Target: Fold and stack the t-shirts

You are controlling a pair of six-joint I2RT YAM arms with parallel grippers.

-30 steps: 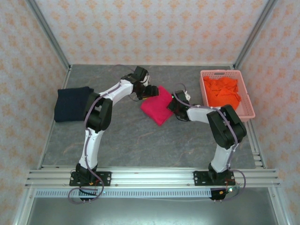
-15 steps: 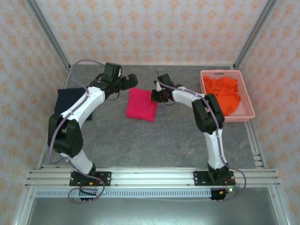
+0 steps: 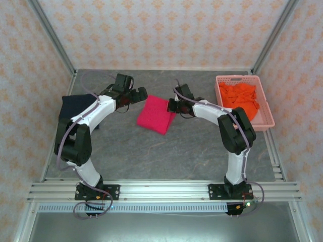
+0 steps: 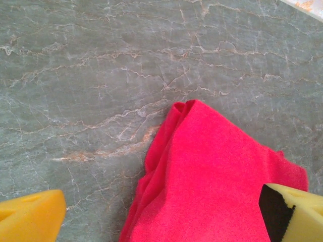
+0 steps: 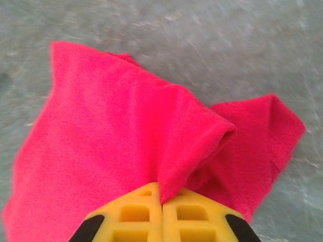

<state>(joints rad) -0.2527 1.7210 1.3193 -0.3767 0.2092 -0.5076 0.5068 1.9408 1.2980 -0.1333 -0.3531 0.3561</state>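
- Shirts first: the pink shirt (image 3: pixel 156 115) sits mid-table as a small folded packet, a bit skewed, between the two tools.
- The right tool (image 3: pixel 173 105) is at its right edge. In the right wrist view the pads (image 5: pixel 131 217) are pressed together on a raised pinch of cloth, so it's grasping the pink shirt.
- The left tool (image 3: pixel 139 93) is over the far-left corner. Its wrist view has the fingers spread wide with cloth between them and nothing pinched, so it's released.
- The navy shirt (image 3: pixel 75 103) lies folded at the left edge of the table (image 3: pixel 151 156), partly under the left arm. Looks done to me.
- The orange shirt (image 3: pixel 241 98) is a crumpled heap in the basket (image 3: pixel 266 122) on the right, not folded at all.
- I'd call it roughly halfway: navy is folded, pink is folded but not yet stacked on navy, and orange needs everything.
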